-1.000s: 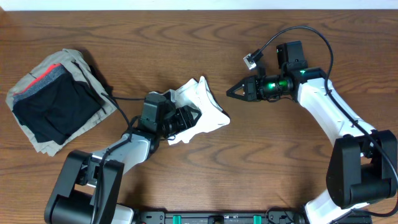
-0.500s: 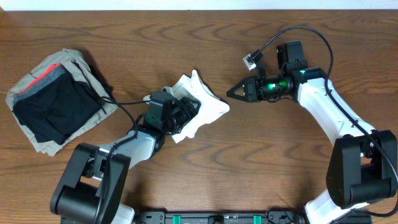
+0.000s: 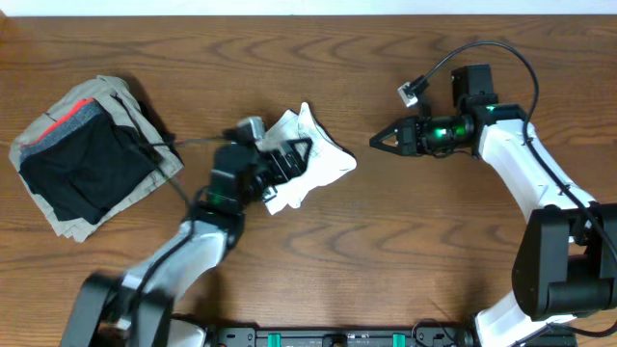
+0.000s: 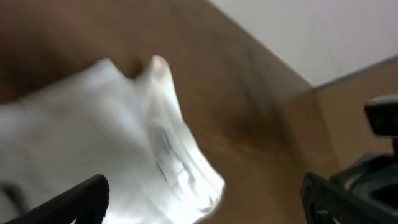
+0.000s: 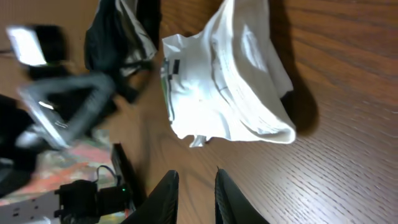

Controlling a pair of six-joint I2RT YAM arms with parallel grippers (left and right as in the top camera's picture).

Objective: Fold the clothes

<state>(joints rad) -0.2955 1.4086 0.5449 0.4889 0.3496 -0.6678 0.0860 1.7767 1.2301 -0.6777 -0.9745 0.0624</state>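
The white T-shirt (image 3: 323, 159) lies bunched in a small wrinkled heap at the table's middle. It also shows in the left wrist view (image 4: 124, 143) and in the right wrist view (image 5: 236, 93), where a small green-and-dark print (image 5: 169, 68) sits at its left edge. My left gripper (image 3: 289, 159) is at the shirt's left side, fingers spread wide over the fabric (image 4: 205, 196), gripping nothing. My right gripper (image 3: 377, 144) is right of the shirt and apart from it, its fingers (image 5: 194, 180) close together and empty above bare wood.
A pile of folded black, grey, red and khaki garments (image 3: 87, 159) lies at the far left. A cable with a white plug (image 3: 413, 92) hangs near the right arm. The left arm (image 5: 62, 118) shows blurred in the right wrist view.
My left gripper has moved up and back along the shirt, shifting it a little toward the far side. My right gripper has pulled back to the right, away from the shirt.
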